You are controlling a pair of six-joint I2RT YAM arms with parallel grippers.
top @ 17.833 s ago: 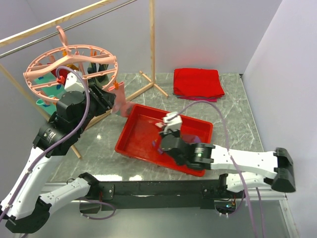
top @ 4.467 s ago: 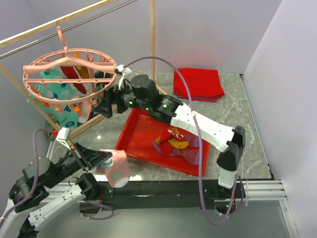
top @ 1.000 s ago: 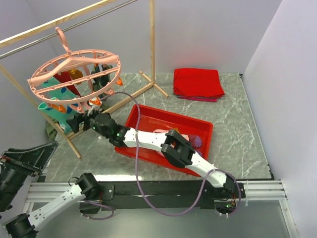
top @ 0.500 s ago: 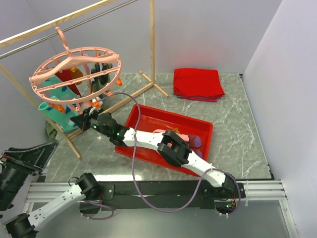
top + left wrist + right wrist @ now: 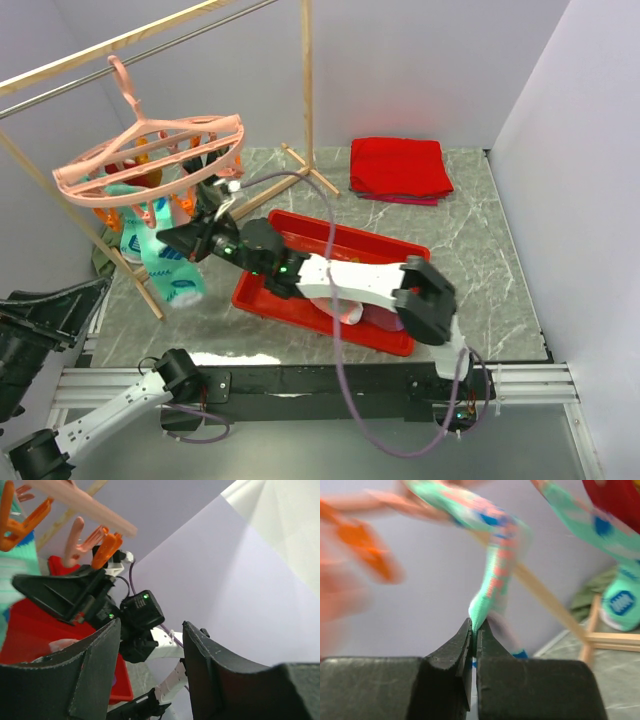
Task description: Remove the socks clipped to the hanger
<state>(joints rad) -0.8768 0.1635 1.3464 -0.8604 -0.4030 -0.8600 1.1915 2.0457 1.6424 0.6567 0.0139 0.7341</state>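
The round pink hanger (image 5: 150, 140) hangs tilted from the metal bar at the back left, with several socks (image 5: 203, 165) clipped under it. My right gripper (image 5: 172, 240) reaches under it and is shut on the edge of a teal patterned sock (image 5: 165, 268). In the right wrist view the jaws (image 5: 474, 626) pinch this sock (image 5: 495, 575), which stretches up towards the blurred hanger; I cannot tell whether a clip still holds it. My left gripper (image 5: 150, 650) is open and empty, high at the left (image 5: 75, 297). It looks at orange clips (image 5: 107, 550).
A red tray (image 5: 300, 228) with loose socks (image 5: 340, 303) lies mid-table under the right arm. A folded red cloth (image 5: 398, 165) lies at the back. The wooden rack's posts (image 5: 308, 80) and foot bars stand around the hanger. A dark green sock (image 5: 100, 262) lies by the left post.
My right gripper has moved up and to the left and closed on the teal sock. The hanger has tipped, its left side lower. The left arm has moved up and to the left.
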